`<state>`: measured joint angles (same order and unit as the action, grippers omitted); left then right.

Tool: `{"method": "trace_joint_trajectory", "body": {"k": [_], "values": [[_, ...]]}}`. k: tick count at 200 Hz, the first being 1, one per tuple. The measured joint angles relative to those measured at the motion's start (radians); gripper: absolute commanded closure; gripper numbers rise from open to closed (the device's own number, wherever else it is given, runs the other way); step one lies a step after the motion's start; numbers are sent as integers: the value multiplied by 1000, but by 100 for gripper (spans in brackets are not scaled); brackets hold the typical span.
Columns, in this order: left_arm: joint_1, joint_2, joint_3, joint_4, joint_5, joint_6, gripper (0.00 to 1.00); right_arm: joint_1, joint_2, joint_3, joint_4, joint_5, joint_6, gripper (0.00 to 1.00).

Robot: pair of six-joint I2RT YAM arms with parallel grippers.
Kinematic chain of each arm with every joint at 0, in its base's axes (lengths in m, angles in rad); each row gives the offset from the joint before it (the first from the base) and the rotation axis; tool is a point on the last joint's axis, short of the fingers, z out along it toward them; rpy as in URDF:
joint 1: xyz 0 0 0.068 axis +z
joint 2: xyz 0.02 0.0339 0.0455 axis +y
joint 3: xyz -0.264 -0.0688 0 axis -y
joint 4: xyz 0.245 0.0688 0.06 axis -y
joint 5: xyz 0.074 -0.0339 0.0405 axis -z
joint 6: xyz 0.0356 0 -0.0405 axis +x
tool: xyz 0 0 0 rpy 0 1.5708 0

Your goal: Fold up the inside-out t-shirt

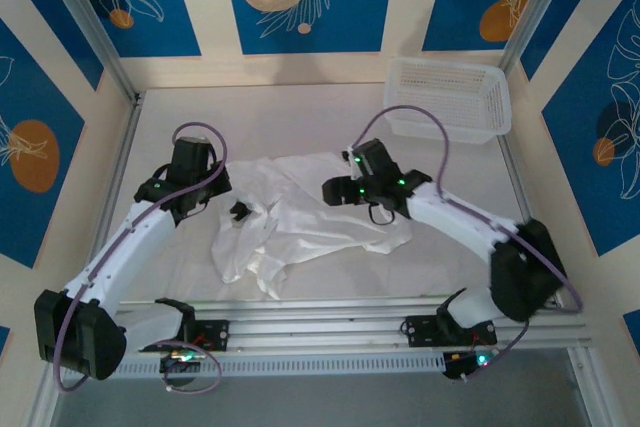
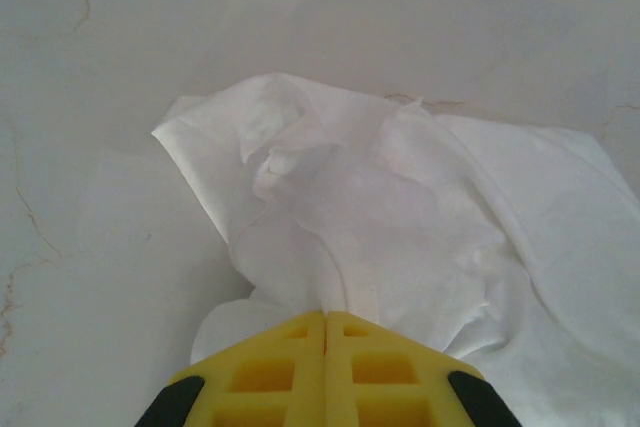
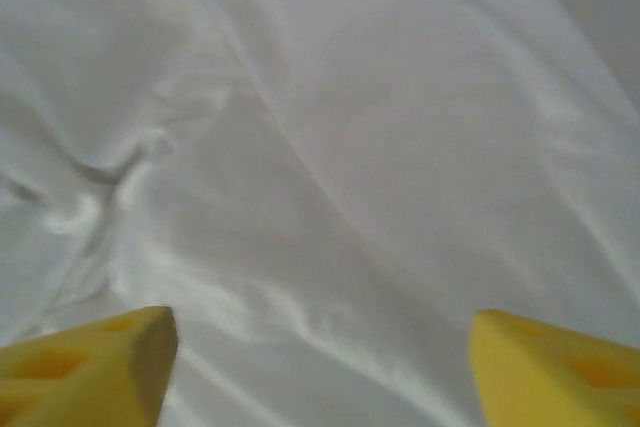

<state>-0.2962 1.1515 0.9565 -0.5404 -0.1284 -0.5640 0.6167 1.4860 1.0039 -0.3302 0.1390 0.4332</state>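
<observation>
My left gripper [image 2: 325,315] has its yellow fingers pressed tight together on nothing, well above the inside-out t-shirt [image 2: 400,207]. I judge it anchors no edge of the cloth. My right gripper [image 3: 322,325] hangs just above the shirt, jaws wide apart and gripping nothing. The shirt lies crumpled in the middle of the table [image 1: 250,117] between my arms. It is thin, white and bunched in ridges, with a small dark tag [image 1: 240,210] near its left side, and is not yet folded.
</observation>
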Motion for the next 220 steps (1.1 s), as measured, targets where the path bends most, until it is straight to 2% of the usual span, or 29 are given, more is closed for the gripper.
{"method": "trace_joint_trajectory", "body": {"k": [14, 30, 38, 53, 81, 122, 134, 161, 169, 198, 210, 220], "values": [[0, -8, 0, -3, -1, 3, 100, -2, 143, 56, -24, -17, -11, 10], [0, -30, 0, -4, -1, 7, 100, 2, 301, 126, -49, -56, -14, 26], [0, -43, 0, -4, -2, 10, 100, 7, 350, 145, -51, -70, -11, 44], [0, -60, 0, -3, -3, 18, 100, 16, 391, 162, -50, -92, 1, 100], [0, -41, 16, -7, 28, 41, 100, 11, 319, 109, -27, -106, 27, 100], [0, 126, 210, 24, 127, 84, 100, 9, -169, -199, -16, -38, 98, 100], [0, 184, 284, 47, 174, 96, 100, 62, -300, -267, -40, -2, 131, 100], [-15, 302, 439, 93, 263, 129, 100, 278, -529, -398, -163, 111, 263, 100], [-24, 324, 464, 106, 274, 146, 100, 313, -593, -441, -183, 134, 303, 100], [-66, 410, 470, 112, 248, 227, 100, 310, -797, -645, -144, 109, 385, 100], [-76, 464, 441, 104, 206, 245, 100, 280, -829, -684, -134, 68, 386, 92], [-76, 492, 374, 108, 169, 251, 100, 249, -830, -680, -127, 39, 378, 79]]}}
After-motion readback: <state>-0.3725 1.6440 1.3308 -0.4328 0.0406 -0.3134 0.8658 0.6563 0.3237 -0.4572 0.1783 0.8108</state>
